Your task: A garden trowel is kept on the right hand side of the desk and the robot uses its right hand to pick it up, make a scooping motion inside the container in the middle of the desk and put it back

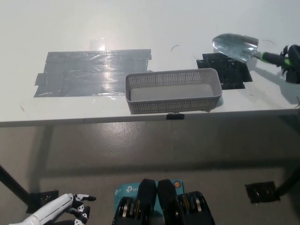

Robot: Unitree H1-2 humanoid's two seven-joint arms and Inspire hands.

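Note:
A garden trowel (236,47) with a shiny metal blade and a green and black handle hangs above the desk, its blade over the black tape patch (226,71). My black right hand (292,59) is shut on the handle at the picture's right edge, mostly out of frame. The grey perforated container (172,90) stands near the desk's front edge in the middle, to the lower left of the blade. My white left hand (63,210) rests low at the bottom left, below the desk, its fingers apart and holding nothing.
A wide patch of grey tape (91,71) lies on the white desk (140,23) left of the container. A small black clip (175,116) sits on the desk's front edge. Black tape (260,191) marks the floor at the lower right.

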